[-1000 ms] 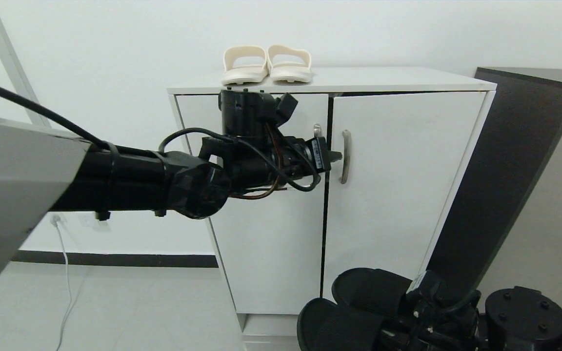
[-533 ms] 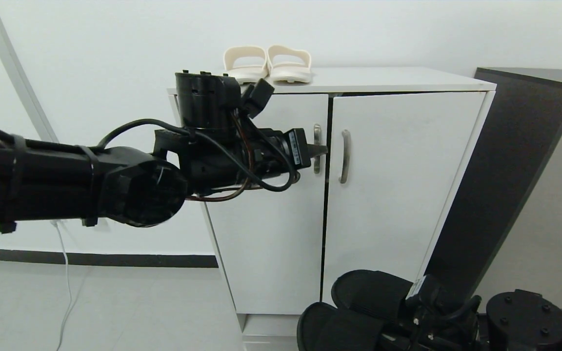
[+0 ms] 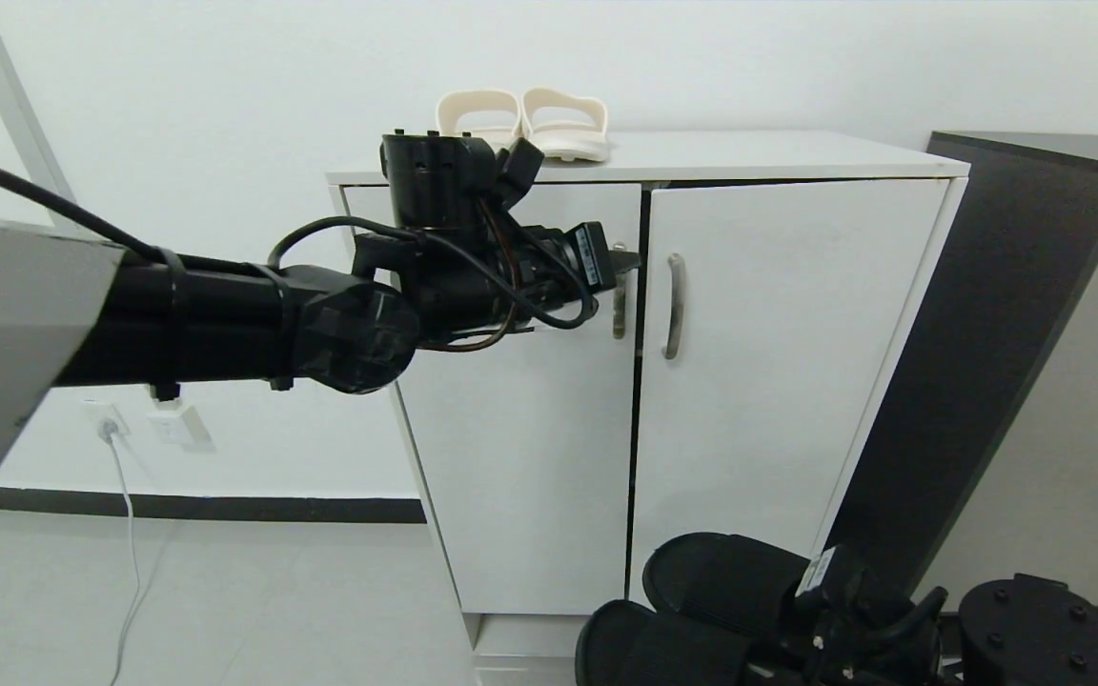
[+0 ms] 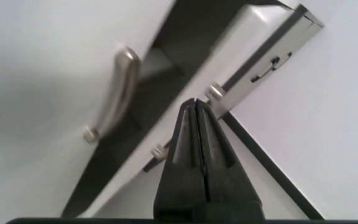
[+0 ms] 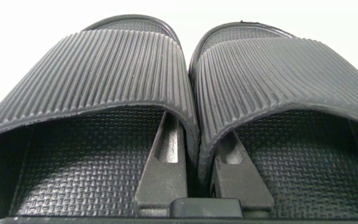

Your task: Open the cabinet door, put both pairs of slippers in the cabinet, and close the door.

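A white two-door cabinet [image 3: 759,400] stands against the wall, with a thin dark gap between its doors. Cream slippers [image 3: 522,124] sit as a pair on its top. My left gripper [image 3: 630,259] is shut with nothing in it, and its tip [image 4: 196,104] is at the upper end of the left door's handle [image 3: 619,314]. The right door's handle [image 3: 672,305] [image 4: 120,87] is just beyond it. Low in front of the cabinet, my right gripper [image 5: 194,155] is shut on the black slippers [image 3: 716,572] [image 5: 117,74]. One finger is inside each slipper, pinching their adjoining sides.
A dark grey cabinet [image 3: 987,333] stands close against the white one's right side. A wall socket with a hanging cable [image 3: 112,433] is at the lower left, above light grey floor [image 3: 225,610].
My left gripper has pulled back from the gap between the two handles and risen to the top of the left door's handle. The black slippers have sunk a little.
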